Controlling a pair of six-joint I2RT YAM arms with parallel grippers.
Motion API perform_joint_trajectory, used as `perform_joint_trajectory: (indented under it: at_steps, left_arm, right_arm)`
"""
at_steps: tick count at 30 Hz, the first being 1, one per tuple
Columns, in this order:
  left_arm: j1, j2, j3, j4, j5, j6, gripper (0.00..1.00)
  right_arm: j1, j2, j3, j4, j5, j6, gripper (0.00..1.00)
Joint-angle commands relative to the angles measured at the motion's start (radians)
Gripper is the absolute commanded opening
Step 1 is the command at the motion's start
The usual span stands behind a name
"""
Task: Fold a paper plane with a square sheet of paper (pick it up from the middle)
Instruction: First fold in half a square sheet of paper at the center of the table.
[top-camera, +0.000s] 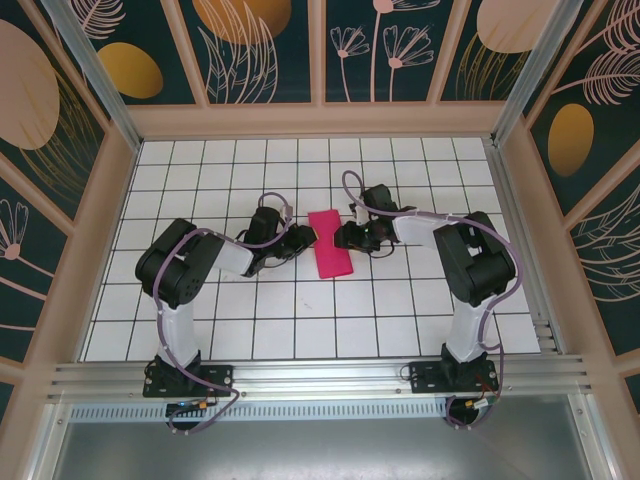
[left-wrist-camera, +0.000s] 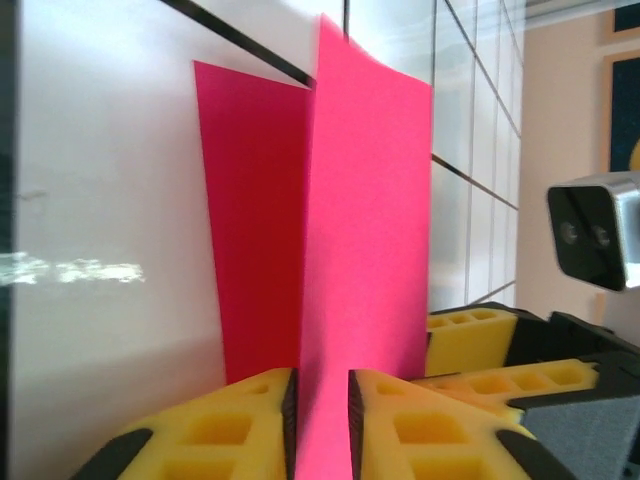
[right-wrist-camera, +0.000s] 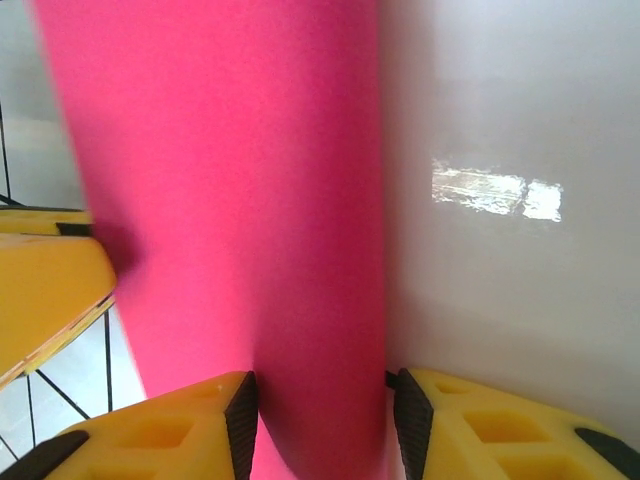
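**Magenta-pink sheet, folded to a strip, flanked by both grippers at mid-table**

Pink, thin and plain, the square sheet of paper (top-camera: 331, 244) lies near the middle of the white grid-tiled table (top-camera: 200, 330), about midway between its left and right edges. It is folded over into a narrow strip. The strip's long sides run roughly from the near edge toward the far edge, slightly askew.

From the left wrist, the sheet (left-wrist-camera: 365, 250) shows two layers: a darker one flat on the tiles and a lighter one lifting away along the crease.

The left gripper (top-camera: 307, 238) stands at the strip's left long side. Its (left-wrist-camera: 320, 410) yellow fingers (left-wrist-camera: 230, 430) are a little apart, not pinching, and the lighter layer shows across the gap.

The right gripper (top-camera: 347, 238) stands at the opposite long side. Its (right-wrist-camera: 322, 410) jaws are parted wider, and the paper (right-wrist-camera: 230, 200) shows pink in the space between them. I cannot tell whether any pad actually touches the paper.
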Motion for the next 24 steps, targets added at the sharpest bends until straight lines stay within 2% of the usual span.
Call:
perform_joint_trajectory:
  at_steps: [1, 7, 24]
  left_arm:
    - [-0.004, -0.065, 0.028, -0.105, -0.060, 0.060, 0.34]
    - [0.004, -0.147, 0.035, -0.211, -0.138, 0.115, 0.46]
    - [0.007, -0.187, 0.043, -0.268, -0.187, 0.147, 0.53]
  right_arm:
    - [0.008, 0.035, 0.020, -0.048, 0.066, -0.034, 0.42]
    - [0.008, 0.053, 0.031, -0.062, 0.081, -0.046, 0.38]
    - [0.015, 0.104, 0.059, -0.098, 0.107, -0.122, 0.37]
